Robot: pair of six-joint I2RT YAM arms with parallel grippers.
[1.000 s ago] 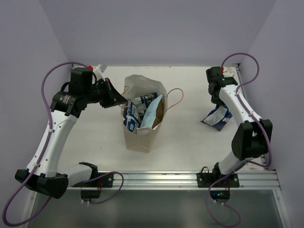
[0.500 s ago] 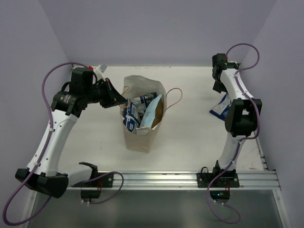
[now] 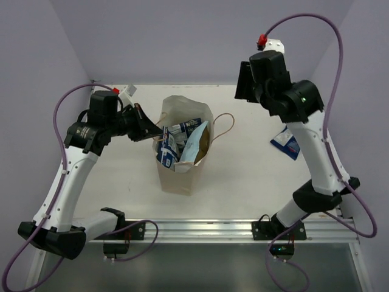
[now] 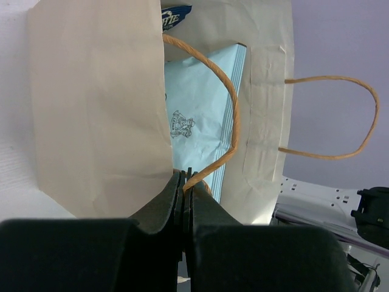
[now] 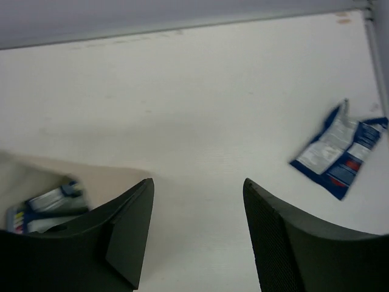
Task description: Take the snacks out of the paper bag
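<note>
At paper bag rim, left end effector pinched on cord handle; snacks inside. Right end effector wide, empty; dark blue packet on surface.

Very little can be read. Inside the paper bag, at the top of its mouth in the left wrist view, a dark blue packet carries slanted white capitals. Only their end shows, something like "ETTE"; the bag's wall cuts off the start. Just below it, still inside the paper bag, the light blue chip bag bears a small dark crest-like emblem whose lettering is too fine to make out. The loose packet on the table, well to the right of the paper bag, has white panels and red marks, but no legible word.
</note>
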